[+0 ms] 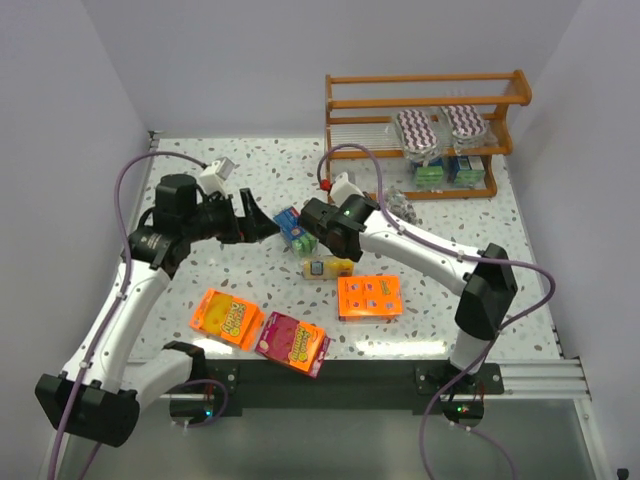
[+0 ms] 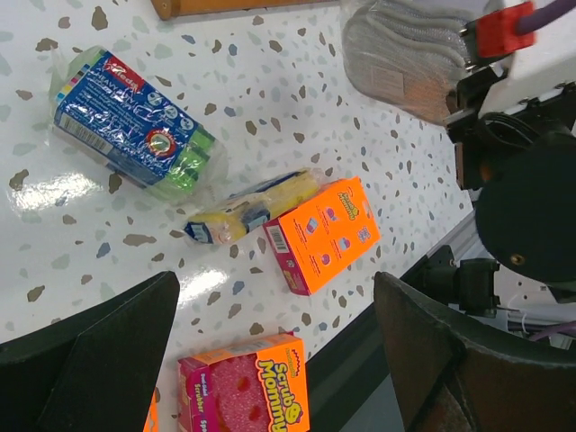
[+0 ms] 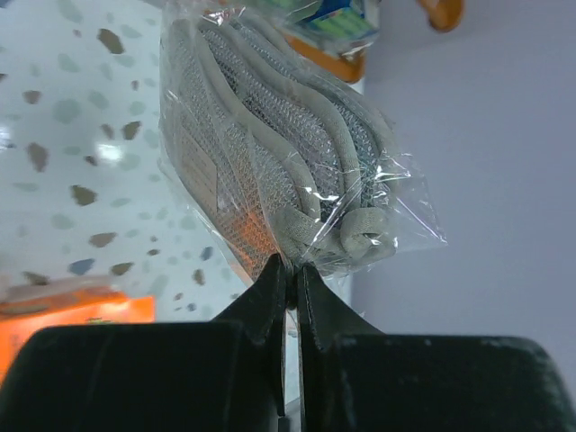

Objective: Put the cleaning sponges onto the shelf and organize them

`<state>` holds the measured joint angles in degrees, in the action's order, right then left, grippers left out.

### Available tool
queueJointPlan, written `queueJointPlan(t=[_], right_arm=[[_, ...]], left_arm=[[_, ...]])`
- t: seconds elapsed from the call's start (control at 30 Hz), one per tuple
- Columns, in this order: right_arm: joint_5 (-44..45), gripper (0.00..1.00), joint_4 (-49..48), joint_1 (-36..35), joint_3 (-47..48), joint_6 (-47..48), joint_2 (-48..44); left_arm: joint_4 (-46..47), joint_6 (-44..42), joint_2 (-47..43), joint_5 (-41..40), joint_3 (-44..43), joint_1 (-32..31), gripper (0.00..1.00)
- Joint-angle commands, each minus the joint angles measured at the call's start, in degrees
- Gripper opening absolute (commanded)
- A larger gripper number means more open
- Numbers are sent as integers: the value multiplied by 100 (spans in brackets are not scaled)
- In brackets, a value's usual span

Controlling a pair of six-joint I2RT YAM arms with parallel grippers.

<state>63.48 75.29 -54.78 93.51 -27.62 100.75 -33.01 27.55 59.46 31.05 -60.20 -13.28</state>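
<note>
- My right gripper [image 3: 290,270] is clamped on the clear wrap of a grey mesh pad pack [image 3: 279,144], which sits right at its fingertips.
- My left gripper [image 1: 262,225] is spread wide and holds nothing. The blue-and-green pack [image 2: 135,126] and yellow block [image 2: 252,209] lie on the table [image 2: 270,90] just beyond it.
- The shelf [image 1: 425,100] stands at the far right corner, close to my right gripper and well apart from the left.

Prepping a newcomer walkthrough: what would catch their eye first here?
The orange-brown shelf at the far right, with zigzag pads sitting above blue-green packs. Next, the bright cartons near the front edge: two orange boxes and a pink box. In the right wrist view, the right jaws are pinched shut on the clear wrap of a grey mesh pack.
</note>
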Motion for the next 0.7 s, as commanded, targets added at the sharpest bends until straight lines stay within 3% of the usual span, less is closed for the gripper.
queueJointPlan(t=[0.0,0.1,0.3,0.4,0.67], right_arm=[[1166,0,300,73,-86,1165,-91],[1044,0,-1036,99,-551,2395,-213],[192,4,-2149,64,-1386,3533,-494],[-283,9,-2176,-146,-1704,3456,-609],[-917,8,-2088,-1095,-2451,2806,-469]], left_arm=[[-47,119,-303,-107,44,-26,95],[-73,145,-391,-143,140,-26,95],[-21,259,-532,-222,342,-26,96],[49,295,-506,-205,465,-26,96],[234,330,-400,-152,562,-26,96]])
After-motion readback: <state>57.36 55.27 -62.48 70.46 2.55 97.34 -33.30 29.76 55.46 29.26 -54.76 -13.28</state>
